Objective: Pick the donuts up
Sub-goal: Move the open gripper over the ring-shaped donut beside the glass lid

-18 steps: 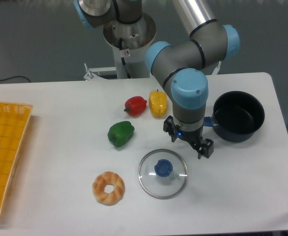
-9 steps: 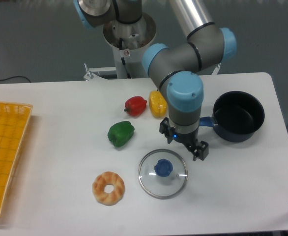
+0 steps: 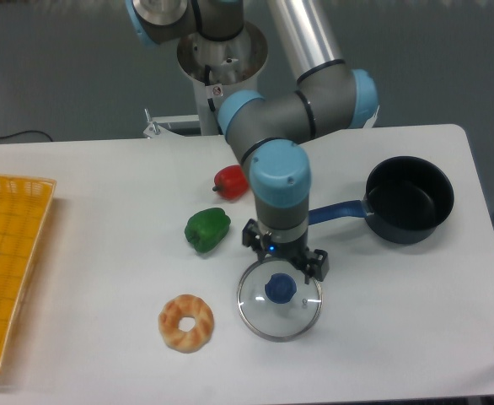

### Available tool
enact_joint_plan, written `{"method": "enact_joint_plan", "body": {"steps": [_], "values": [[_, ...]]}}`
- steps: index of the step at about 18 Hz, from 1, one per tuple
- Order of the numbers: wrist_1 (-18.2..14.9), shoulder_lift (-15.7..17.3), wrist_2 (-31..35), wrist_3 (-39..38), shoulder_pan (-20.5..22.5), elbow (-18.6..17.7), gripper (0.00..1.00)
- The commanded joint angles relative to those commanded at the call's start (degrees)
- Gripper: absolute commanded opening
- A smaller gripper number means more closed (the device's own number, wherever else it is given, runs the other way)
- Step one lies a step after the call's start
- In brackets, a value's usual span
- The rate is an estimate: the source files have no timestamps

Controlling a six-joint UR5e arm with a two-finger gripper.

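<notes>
Swinging leftward across the white tabletop [image 3: 104, 194] over the past second, the grey-and-blue robot arm [image 3: 277, 173] has carried its black two-finger pincer [image 3: 284, 260] away from the dark blue saucepan [image 3: 408, 200] and now holds it above the far rim of the round glass lid with a blue knob [image 3: 279, 298], hiding the yellow toy pepper that was visible a moment ago. The pincer carries nothing, and its jaws stand wide apart. The target, a golden-tan ring-shaped toy donut with pale cream streaks [image 3: 186, 321], lies flat on the tabletop near the front edge, just left of the glass lid and apart from it, with a green toy pepper [image 3: 207, 230] behind it and a red toy pepper [image 3: 232, 180] farther back; a yellow mesh tray [image 3: 7, 253] sits at the far left. The approach appears only partly done: the pincer is still to the right of and behind the donut. A clean pick would likely call for travelling on to the left and forward, centring over one side of the ring so that one finger drops into the hole and the other outside, and descending clear of the lid's rim to avoid nudging it.
</notes>
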Motion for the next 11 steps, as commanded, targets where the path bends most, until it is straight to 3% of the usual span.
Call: {"method": "enact_joint_plan", "body": {"steps": [2, 8, 11], "values": [[0.09, -0.97, 0.0, -1.5, -1.14, 0.18, 1.0], [6.67, -3.95, -0.61, -10.81, -4.48, 0.09, 1.0], [7.21, -4.92, -2.02, -15.47, -5.28, 0.18, 1.0]]}}
